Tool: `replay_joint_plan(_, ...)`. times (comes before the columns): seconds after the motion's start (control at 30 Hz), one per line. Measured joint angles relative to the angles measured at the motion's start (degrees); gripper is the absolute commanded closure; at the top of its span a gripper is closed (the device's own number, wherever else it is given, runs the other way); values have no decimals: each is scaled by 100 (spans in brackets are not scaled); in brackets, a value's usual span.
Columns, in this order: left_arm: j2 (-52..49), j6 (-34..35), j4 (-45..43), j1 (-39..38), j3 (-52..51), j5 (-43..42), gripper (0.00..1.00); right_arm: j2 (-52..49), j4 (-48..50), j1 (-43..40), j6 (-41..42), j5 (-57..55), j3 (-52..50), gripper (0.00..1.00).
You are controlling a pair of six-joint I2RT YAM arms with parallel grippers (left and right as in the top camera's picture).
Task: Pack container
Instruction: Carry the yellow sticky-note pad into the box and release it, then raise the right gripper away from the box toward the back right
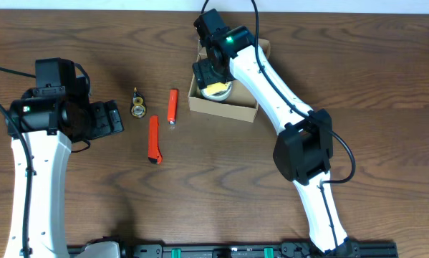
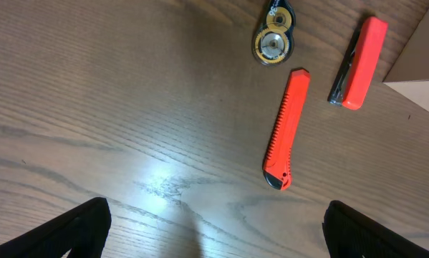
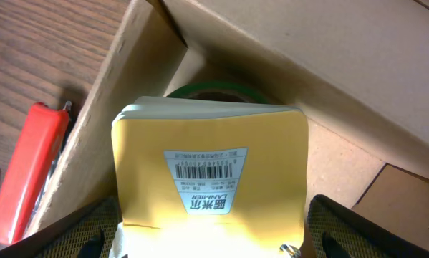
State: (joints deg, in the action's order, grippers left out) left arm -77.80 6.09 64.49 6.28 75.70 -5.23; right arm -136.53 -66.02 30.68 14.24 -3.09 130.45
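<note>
Presently listed: small brown cardboard box with flap lid, toward the far edge of the wooden table, holding a green tape roll under a yellow barcode-labelled pack. Right gripper over the box, jaws spread beside the pack (nothing grasped). Left gripper wide open, near an orange-red utility knife and a shorter red tool.

Overhead straight down on the table; wrist views close, downward, shorter red tool in all.
</note>
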Motion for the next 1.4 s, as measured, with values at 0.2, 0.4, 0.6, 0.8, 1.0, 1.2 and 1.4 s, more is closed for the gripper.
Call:
replay_joint_plan(0.2,0,0,-2,0,0,0,4,0,-236,0,-138,-59,247,15)
replay_joint_plan(0.4,0,0,0,0,0,0,5,0,-809,28,-251,-125,1523,15)
replay_joint_plan(0.6,0,0,0,0,0,2,5,39,-1526,323,-332,-166,2774,15)
replay_joint_plan(0.8,0,0,0,0,0,0,4,74,-1989,1010,-428,-557,2990,13)
replay_joint_plan(1.0,0,0,-131,0,0,0,4,140,-2074,1268,-472,-1113,2990,9)
replay_joint_plan(1.2,0,24,-387,0,0,-42,5,817,-2103,579,-485,-1606,2981,7)
replay_joint_plan(1.4,0,227,-409,0,0,-131,4,2020,-1996,-1628,-455,-1373,3010,6)
